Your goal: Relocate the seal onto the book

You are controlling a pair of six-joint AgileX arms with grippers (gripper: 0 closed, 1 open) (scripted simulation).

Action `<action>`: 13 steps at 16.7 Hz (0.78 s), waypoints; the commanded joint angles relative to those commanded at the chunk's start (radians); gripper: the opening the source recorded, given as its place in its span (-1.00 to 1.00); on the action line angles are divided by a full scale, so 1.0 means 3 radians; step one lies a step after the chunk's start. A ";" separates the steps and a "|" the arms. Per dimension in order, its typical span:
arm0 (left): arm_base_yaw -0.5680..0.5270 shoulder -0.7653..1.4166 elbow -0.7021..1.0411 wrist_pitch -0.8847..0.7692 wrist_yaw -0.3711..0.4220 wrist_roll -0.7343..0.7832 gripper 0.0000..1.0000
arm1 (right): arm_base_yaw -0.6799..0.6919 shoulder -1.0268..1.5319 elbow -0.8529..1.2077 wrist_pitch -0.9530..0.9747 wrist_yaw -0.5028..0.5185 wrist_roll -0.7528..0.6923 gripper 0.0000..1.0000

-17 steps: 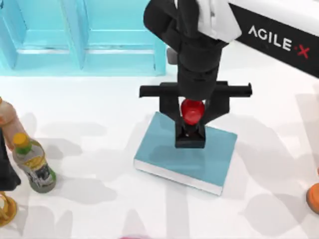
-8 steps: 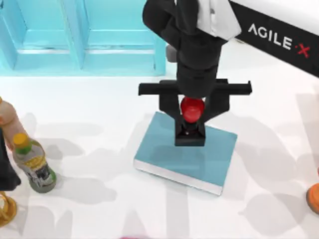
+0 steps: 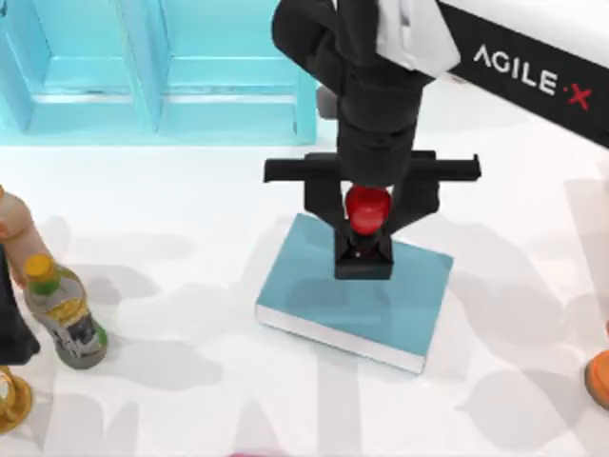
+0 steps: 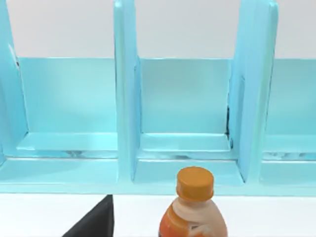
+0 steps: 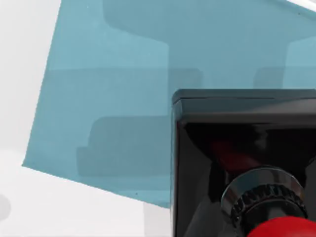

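A white table (image 3: 190, 381) is seen from above. Near its middle lies the book (image 3: 324, 300), a flat teal-blue hardcover with white page edges along its near side, set at a slight angle. The seal (image 3: 364, 238), a small stamp with a black square base and a glossy red knob, is held just above the book's cover.

The right arm, black with a white AgileX label, reaches in from the table's upper right. The right gripper (image 3: 367, 211) hangs straight over the book, its two black fingers on either side of the red knob, grasping the seal.

In the right wrist view the stamp's black base (image 5: 244, 148) is very close, with a ribbed metal collar and the edge of the red knob above it, and the teal cover (image 5: 113, 98) spreads out beneath the base.

Along the far edge of the table stands a light-blue shelf unit (image 3: 152, 67) with upright dividers. At the table's left edge stand a small bottle with a yellow cap (image 3: 65, 319) and, just behind it, a peach-coloured bottle (image 3: 14, 233).

The left arm is parked at the table's left edge. I cannot tell how its gripper stands. The left wrist view faces the shelf unit (image 4: 187, 98), with an orange-capped bottle (image 4: 194, 210) in front of it.
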 joint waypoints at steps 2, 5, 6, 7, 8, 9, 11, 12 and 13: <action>0.0000 0.0000 0.0000 0.0000 0.0000 0.0000 1.00 | 0.0000 0.0000 0.0000 0.0000 0.0000 0.0000 0.21; 0.0000 0.0000 0.0000 0.0000 0.0000 0.0000 1.00 | 0.0000 0.0000 0.0000 0.0000 0.0000 0.0000 0.66; 0.0000 0.0000 0.0000 0.0000 0.0000 0.0000 1.00 | 0.0000 0.0000 0.0000 0.0000 0.0000 0.0000 0.81; 0.0000 0.0000 0.0000 0.0000 0.0000 0.0000 1.00 | 0.0000 0.0000 0.0000 0.0000 0.0000 0.0000 0.96; 0.0000 0.0000 0.0000 0.0000 0.0000 0.0000 1.00 | 0.0000 0.0000 0.0000 0.0000 0.0000 0.0000 1.00; 0.0000 0.0000 0.0000 0.0000 0.0000 0.0000 1.00 | 0.0000 0.0000 0.0000 0.0000 0.0000 0.0000 1.00; 0.0000 0.0000 0.0000 0.0000 0.0000 0.0000 1.00 | 0.0000 0.0000 0.0000 0.0000 0.0000 0.0000 1.00; 0.0000 0.0000 0.0000 0.0000 0.0000 0.0000 1.00 | 0.0000 0.0000 0.0000 0.0000 0.0000 0.0000 1.00; 0.0000 0.0000 0.0000 0.0000 0.0000 0.0000 1.00 | 0.0000 0.0000 0.0000 0.0000 0.0000 0.0000 1.00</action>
